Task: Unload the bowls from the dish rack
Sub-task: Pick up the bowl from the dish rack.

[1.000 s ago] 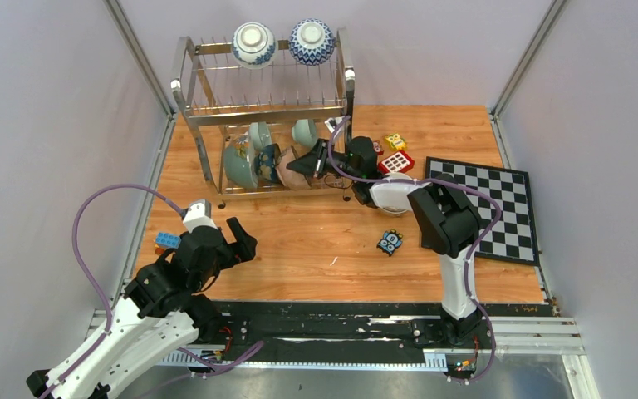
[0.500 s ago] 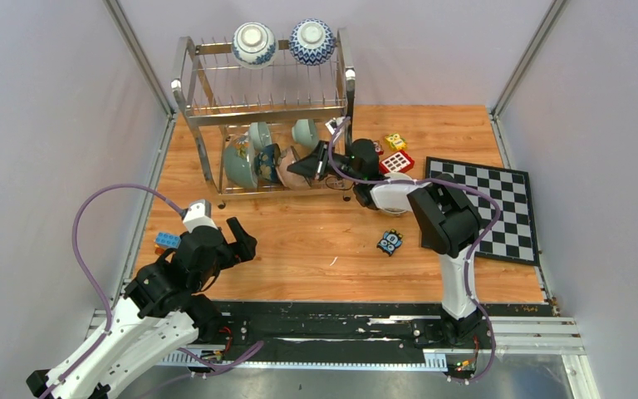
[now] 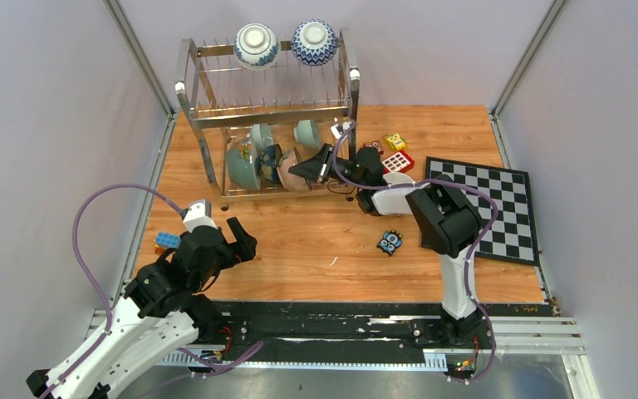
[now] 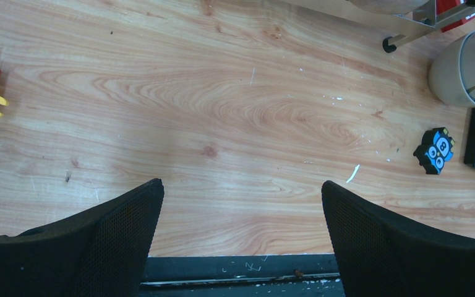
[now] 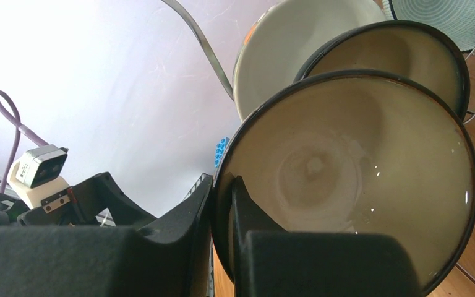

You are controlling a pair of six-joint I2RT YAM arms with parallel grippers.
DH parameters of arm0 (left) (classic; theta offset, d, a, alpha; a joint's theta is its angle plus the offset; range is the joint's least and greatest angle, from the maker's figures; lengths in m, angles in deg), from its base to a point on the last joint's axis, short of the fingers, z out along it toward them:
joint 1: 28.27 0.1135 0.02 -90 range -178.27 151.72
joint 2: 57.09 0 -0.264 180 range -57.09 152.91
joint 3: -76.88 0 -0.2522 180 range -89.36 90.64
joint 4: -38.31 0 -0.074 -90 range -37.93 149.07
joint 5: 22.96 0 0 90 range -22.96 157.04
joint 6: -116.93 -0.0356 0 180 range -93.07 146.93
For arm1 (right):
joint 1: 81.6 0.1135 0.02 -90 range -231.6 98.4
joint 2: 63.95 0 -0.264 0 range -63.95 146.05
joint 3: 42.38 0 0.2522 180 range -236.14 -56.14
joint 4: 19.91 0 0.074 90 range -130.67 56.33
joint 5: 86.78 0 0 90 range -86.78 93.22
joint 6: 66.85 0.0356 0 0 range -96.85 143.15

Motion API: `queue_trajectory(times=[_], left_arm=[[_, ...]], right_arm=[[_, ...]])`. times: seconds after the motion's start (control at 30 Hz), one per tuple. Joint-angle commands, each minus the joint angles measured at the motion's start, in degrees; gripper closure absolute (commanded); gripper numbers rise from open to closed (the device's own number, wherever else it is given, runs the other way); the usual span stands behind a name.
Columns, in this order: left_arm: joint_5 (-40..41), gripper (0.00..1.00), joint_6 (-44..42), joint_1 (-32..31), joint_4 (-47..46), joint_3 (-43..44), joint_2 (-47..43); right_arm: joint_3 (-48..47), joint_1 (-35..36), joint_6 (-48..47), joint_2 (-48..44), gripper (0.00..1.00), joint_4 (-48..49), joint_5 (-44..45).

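The right pincer (image 5: 222,192) clamps the rim of the dark-rimmed beige bowl (image 5: 346,179), so it can leave the dish rack (image 3: 274,116); the left pincer (image 4: 241,185) hangs open.

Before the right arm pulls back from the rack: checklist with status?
1. Right gripper shut on the rim of the dark-rimmed bowl: ok.
2. Held bowl apart from the neighbouring bowl behind it: cannot tell.
3. Bowl free of the dish rack wires: cannot tell.
4. Left gripper open, well away from the rack: ok.
5. Bare table in front of the rack for set-down: ok.
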State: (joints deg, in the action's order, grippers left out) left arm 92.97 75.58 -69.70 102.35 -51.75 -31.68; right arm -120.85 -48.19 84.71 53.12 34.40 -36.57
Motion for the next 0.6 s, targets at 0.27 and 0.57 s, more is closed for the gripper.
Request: queue_trajectory(times=[0.27,0.57], left_arm=[[1.0,0.00,0.1,0.3,-0.6,1.2,0.3],[1.2,0.00,0.0,0.3,-0.5,1.4,0.1]], right_arm=[[3.1,-3.5,8.0,-6.2,0.97,9.0,6.2],[5.1,-3.8,7.1,-8.6,0.97,7.7,6.9]])
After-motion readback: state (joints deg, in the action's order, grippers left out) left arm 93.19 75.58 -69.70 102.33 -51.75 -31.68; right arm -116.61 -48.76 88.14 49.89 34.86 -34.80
